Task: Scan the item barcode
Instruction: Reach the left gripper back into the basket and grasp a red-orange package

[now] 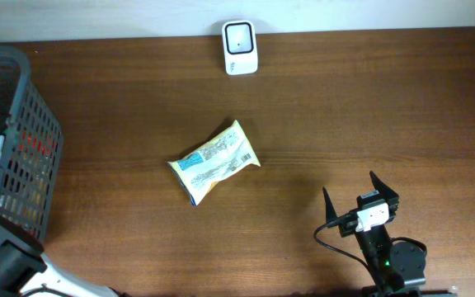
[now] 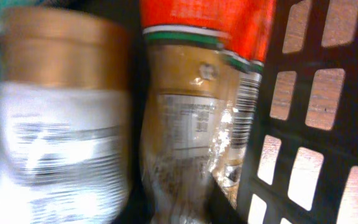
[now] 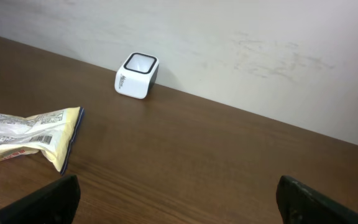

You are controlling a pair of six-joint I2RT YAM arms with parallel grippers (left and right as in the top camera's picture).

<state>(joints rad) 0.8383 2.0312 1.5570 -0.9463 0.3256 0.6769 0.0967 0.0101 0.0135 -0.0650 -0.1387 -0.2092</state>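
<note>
Left wrist view shows packets in the basket, one barcode visible; I cannot tell if my left jaws grip. I should pinch a single packet, barcode facing out. My right jaws stand wide and empty, well apart from the scanner.

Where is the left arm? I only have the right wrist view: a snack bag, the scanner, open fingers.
Observer: Overhead, it reaches into a grey basket at the table's left edge.
Operator: What's inside?
Observer: The left wrist view shows orange-topped packets beside a blurred gold-and-white packet.
Operator: Any barcode visible?
Observer: Yes, a barcode on the packet nearest the basket's wall.
</note>
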